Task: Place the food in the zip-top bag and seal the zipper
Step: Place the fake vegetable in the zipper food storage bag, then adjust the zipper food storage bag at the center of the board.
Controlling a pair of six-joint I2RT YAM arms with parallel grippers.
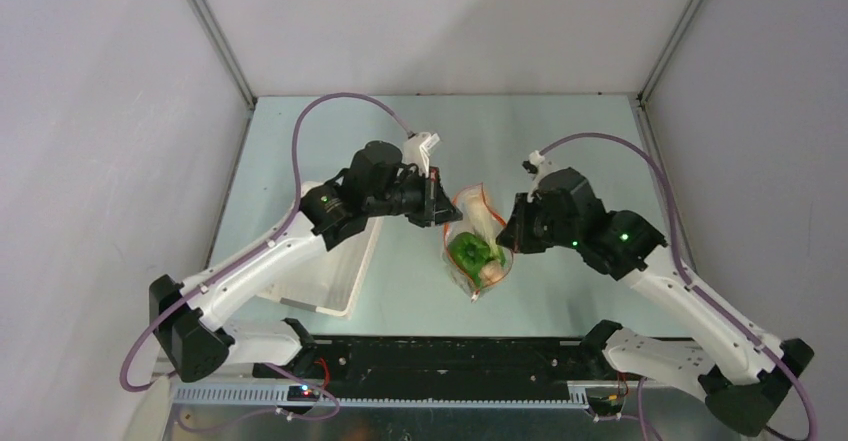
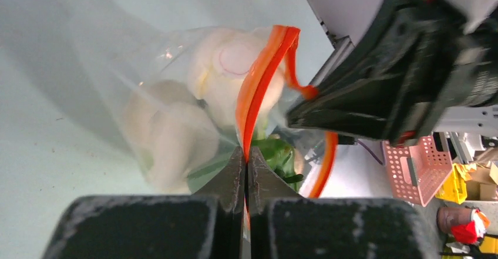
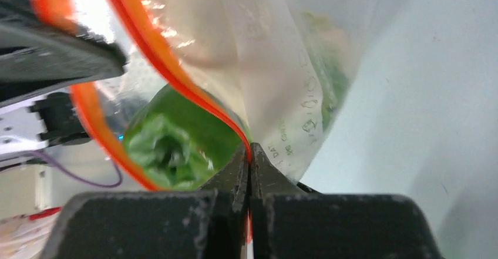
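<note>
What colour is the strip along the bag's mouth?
Red-orange; the strip shows best in the left wrist view.

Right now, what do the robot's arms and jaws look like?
The left arm and right arm match: white links, black joints, black bases. A purple cable loops along each; a green light glows near each wrist. The jaws are black, grainy-textured.

The only lettering is small grey print on the bag (image 3: 288, 135), seen in the right wrist view, where one line starting "DAT" can be made out and the lines next to it are too blurred to read.
</note>
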